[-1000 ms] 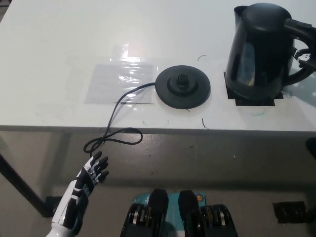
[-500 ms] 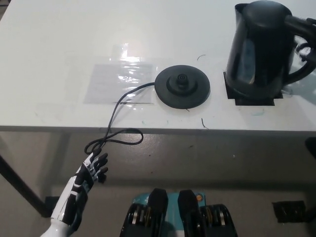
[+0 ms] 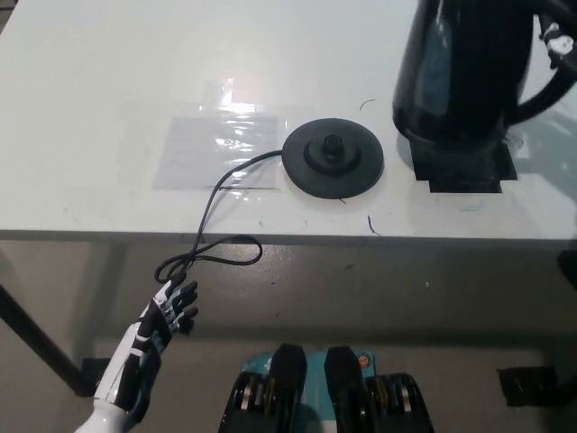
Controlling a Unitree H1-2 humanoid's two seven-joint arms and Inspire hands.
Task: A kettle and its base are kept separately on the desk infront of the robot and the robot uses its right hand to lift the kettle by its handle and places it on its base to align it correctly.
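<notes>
Since the frame half a second earlier, I see the kettle (image 3: 464, 68) has risen off its black square marker (image 3: 464, 167) and shifted up and slightly toward the base; its top is now cut off by the picture's upper edge. The kettle is glossy black, tall and slightly tapered, with a loop handle (image 3: 550, 86) on its right side and pale reflections down its front wall. My right hand (image 3: 561, 41) shows only as a sliver at the handle near the picture's right edge, so I cannot tell how its fingers sit. The base (image 3: 334, 159), a flat black disc with a raised central connector, lies on the white desk (image 3: 108, 81), well apart from the kettle; its cord (image 3: 212, 225) trails over the desk edge. My left hand (image 3: 167, 311) hangs below the desk at lower left, fingers apart, empty.
</notes>
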